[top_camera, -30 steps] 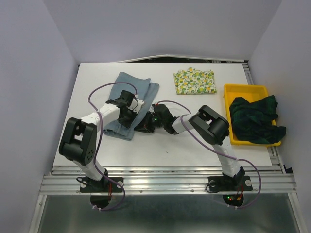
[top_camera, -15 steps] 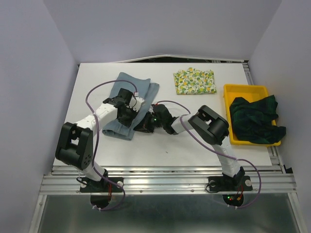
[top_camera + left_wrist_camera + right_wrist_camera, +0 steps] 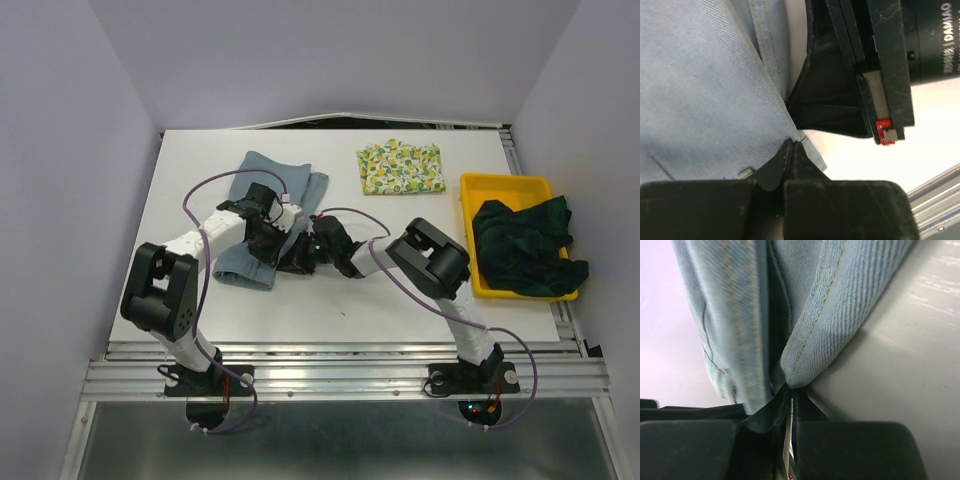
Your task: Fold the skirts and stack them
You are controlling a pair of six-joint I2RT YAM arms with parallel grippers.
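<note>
Left pincer (image 3: 791, 148) now pinches shut on a hem corner of the blue-grey skirt (image 3: 265, 168), lying left-centre on the worktop (image 3: 400, 300). Right pincer (image 3: 788, 390), just beside it, has likewise just closed on that edge. Both grips set; right pincer is about to open.

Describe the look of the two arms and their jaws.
Both the left arm and right arm have white links between chunky black joint housings, on black bases. A purple cable loops along each. The jaws are black; the left wrist view shows a red tab on the right arm's and white DAMIAO lettering on its motor.
</note>
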